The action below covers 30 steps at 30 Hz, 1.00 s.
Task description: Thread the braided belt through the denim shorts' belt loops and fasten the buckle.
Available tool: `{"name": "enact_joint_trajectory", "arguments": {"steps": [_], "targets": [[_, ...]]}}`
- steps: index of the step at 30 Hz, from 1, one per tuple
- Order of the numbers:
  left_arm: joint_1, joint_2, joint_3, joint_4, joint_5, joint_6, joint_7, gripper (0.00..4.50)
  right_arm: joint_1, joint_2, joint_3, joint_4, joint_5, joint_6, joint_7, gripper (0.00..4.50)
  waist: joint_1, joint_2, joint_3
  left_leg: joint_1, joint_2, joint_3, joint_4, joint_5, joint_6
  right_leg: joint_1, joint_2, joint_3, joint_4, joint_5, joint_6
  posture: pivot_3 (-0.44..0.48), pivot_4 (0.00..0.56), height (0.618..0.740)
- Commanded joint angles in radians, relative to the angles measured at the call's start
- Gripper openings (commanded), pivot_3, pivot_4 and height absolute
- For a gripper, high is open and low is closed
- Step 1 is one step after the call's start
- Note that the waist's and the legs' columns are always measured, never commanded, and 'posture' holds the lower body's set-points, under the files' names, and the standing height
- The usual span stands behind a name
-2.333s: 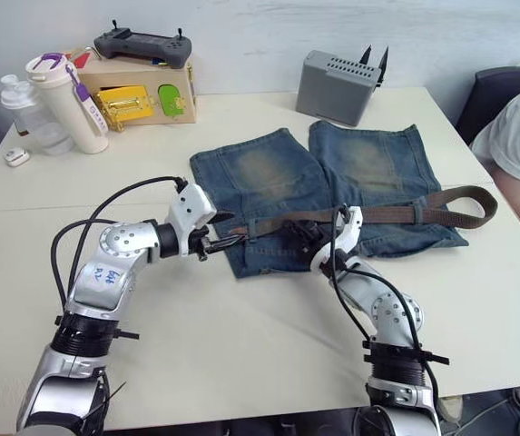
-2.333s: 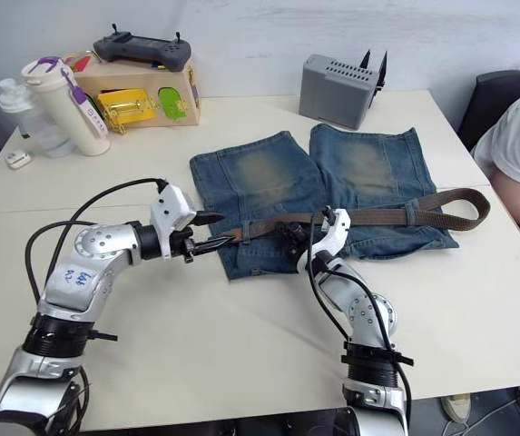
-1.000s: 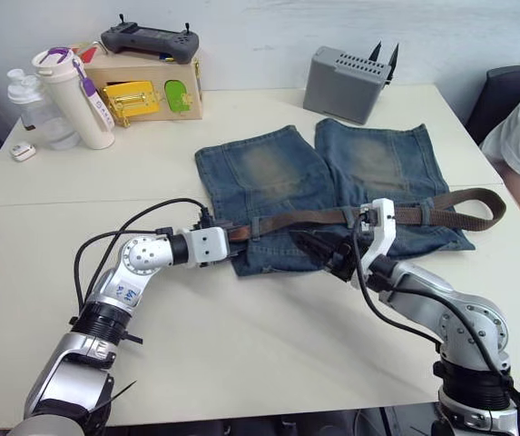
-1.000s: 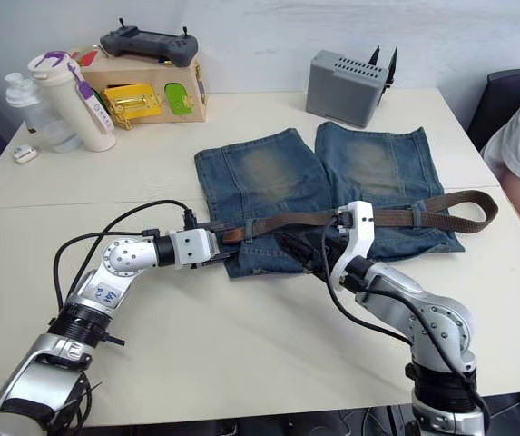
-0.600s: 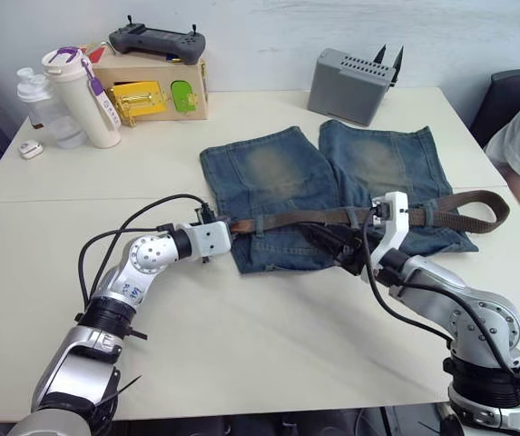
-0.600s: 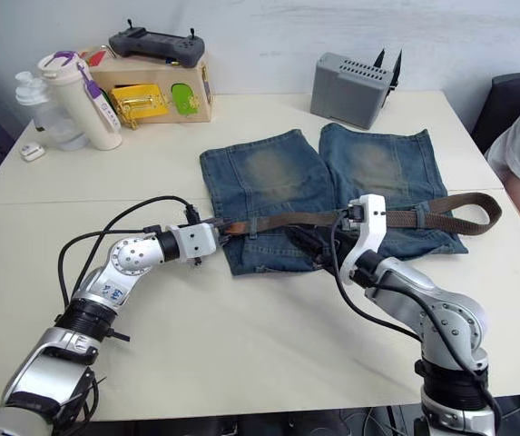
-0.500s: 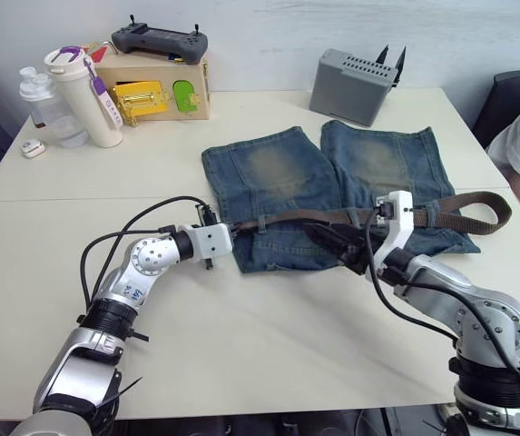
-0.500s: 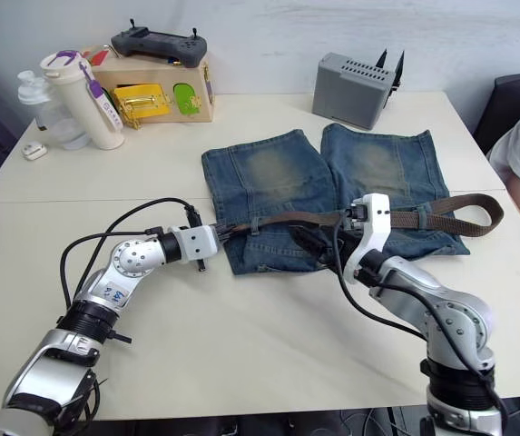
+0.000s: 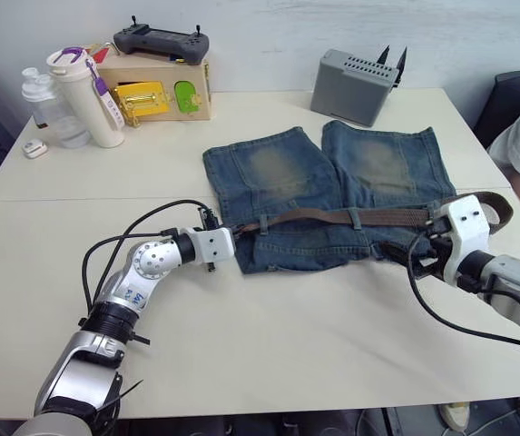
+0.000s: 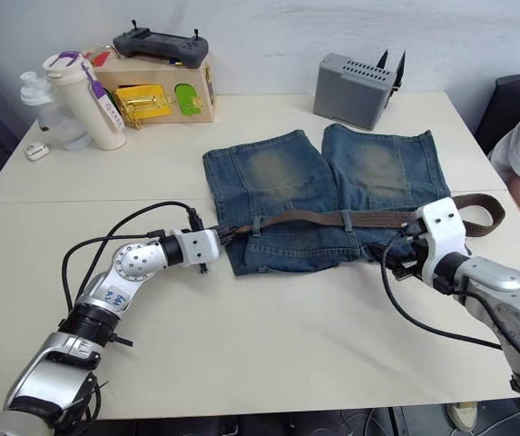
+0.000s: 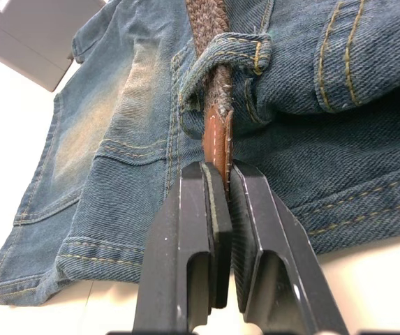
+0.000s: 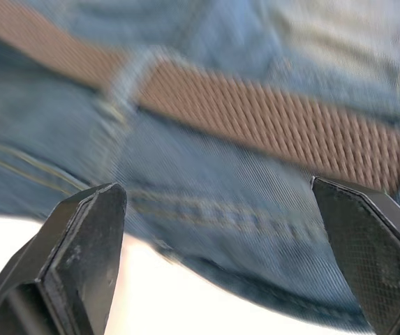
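Right hand (image 10: pixel 403 257) shifted rightward, left hand (image 11: pixel 219 183) pinching braided belt (image 11: pixel 217 132)

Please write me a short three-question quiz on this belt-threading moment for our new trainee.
1. True or false: the left gripper is shut on the tan leather tip of the braided belt.
2. The right gripper is: A) clamped on the belt, B) open beside the denim shorts, holding nothing, C) resting on the grey box.
3. Fill in: in the left wrist view, the belt's tip has come through a denim ___.

Key
1. True: both fingers pinch the stitched tip.
2. B: its fingers stand wide apart at the waistband's right end.
3. Belt loop.
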Motion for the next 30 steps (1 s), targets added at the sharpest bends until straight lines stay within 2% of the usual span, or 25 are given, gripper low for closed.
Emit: {"name": "enact_joint_trajectory", "arguments": {"steps": [1, 6, 7, 10, 15, 17, 23, 30], "targets": [[0.015, 0.003, 0.002, -0.035, -0.005, 0.007, 0.002, 0.04, 0.012, -0.038, 0.006, 0.033, -0.102, -0.113, 0.096, 4.5, 0.0, 0.0, 0.0, 0.0, 0.0, 0.0, 0.0, 0.0, 0.0, 0.0, 0.0, 0.0, 0.0, 0.0, 0.0, 0.0, 0.15, 0.736], [0.027, -0.003, -0.002, -0.06, -0.009, 0.018, -0.005, 0.04, -0.046, -0.025, 0.094, 0.248, -0.265, -0.233, 0.166, 4.5, -0.001, 0.0, 0.0, 0.001, 0.0, 0.001, 0.002, 0.0, 0.0, 0.001, 0.0, 0.0, 0.0, 0.0, 0.0, 0.0, 0.15, 0.736], [0.025, -0.002, -0.001, -0.061, -0.01, 0.019, -0.006, 0.01, -0.067, -0.015, 0.109, 0.293, -0.292, -0.248, 0.167, 4.25, -0.001, 0.0, 0.0, 0.001, 0.0, 0.001, 0.002, 0.0, 0.0, 0.001, 0.0, 0.0, 0.0, 0.0, 0.0, 0.0, 0.15, 0.736], [0.02, 0.005, 0.005, -0.061, -0.01, 0.018, -0.009, 0.0, -0.111, 0.017, 0.106, 0.37, -0.32, -0.273, 0.171, 3.19, -0.001, 0.0, 0.0, 0.002, 0.0, 0.002, 0.002, 0.001, -0.001, 0.001, 0.0, 0.001, 0.001, 0.0, 0.0, 0.0, 0.15, 0.736], [0.029, 0.055, 0.036, -0.111, -0.009, 0.027, -0.015, 0.0, -0.121, 0.024, 0.094, 0.399, -0.357, -0.304, 0.191, 0.68, 0.0, 0.0, 0.0, 0.001, 0.0, 0.001, 0.004, 0.001, -0.001, 0.001, 0.0, 0.001, 0.001, 0.0, 0.0, 0.0, 0.15, 0.736], [0.053, 0.1, 0.062, -0.133, -0.009, 0.034, -0.013, 0.0, -0.118, 0.017, 0.086, 0.416, -0.378, -0.316, 0.187, 0.18, 0.0, 0.0, 0.0, 0.001, 0.0, 0.001, 0.004, 0.001, -0.001, 0.001, -0.001, 0.001, 0.002, 0.0, 0.0, 0.0, 0.15, 0.736], [0.174, 0.251, 0.162, -0.166, -0.04, 0.048, -0.015, 0.0, -0.121, 0.01, 0.07, 0.434, -0.397, -0.311, 0.205, 0.18, -0.001, 0.0, 0.0, 0.002, 0.0, 0.001, 0.003, 0.0, -0.001, 0.001, -0.001, 0.001, 0.002, 0.0, 0.0, 0.0, 0.15, 0.736], [0.385, 0.436, 0.303, -0.081, -0.076, 0.009, -0.015, 0.0, -0.155, 0.034, 0.096, 0.408, -0.398, -0.272, 0.236, 0.18, 0.0, 0.0, 0.0, 0.002, 0.0, 0.0, 0.003, -0.002, 0.003, 0.002, -0.002, 0.0, 0.002, 0.0, 0.0, 0.0, 0.15, 0.736]]}}
